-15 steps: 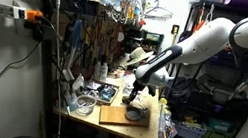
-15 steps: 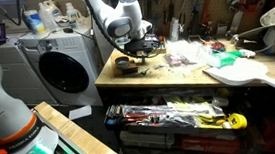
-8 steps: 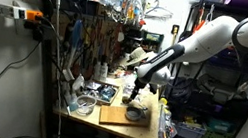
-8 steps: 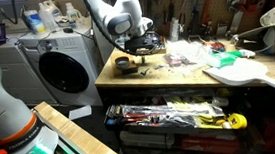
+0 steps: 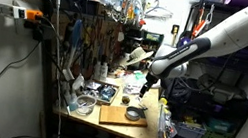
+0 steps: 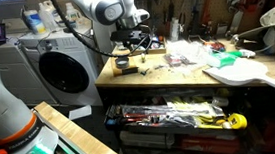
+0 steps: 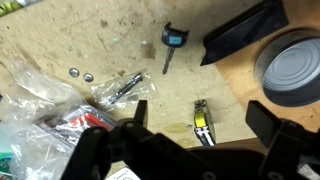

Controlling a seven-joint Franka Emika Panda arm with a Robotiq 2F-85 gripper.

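My gripper (image 5: 147, 86) hangs open and empty above the cluttered workbench, and it also shows in the other exterior view (image 6: 135, 45). In the wrist view the gripper (image 7: 198, 112) has its two black fingers spread wide over a small yellow-and-black tool (image 7: 203, 124) lying on the bench top. A round grey metal tin (image 7: 292, 65) sits on a wooden board (image 7: 240, 85) to the right, apart from the fingers. The tin shows in both exterior views (image 5: 134, 112) (image 6: 123, 61).
A blue-headed tool (image 7: 172, 42), a black wedge-shaped piece (image 7: 243, 32), a metal bit (image 7: 125, 90) and crumpled plastic bags (image 7: 40, 110) lie on the bench. A tool wall (image 5: 99, 35) rises behind it. A washing machine (image 6: 62, 69) stands beside the bench.
The arm has lifted and swung away from the tin on the wooden board. The gripper now hangs higher and off to the side of it. The tin has not moved.
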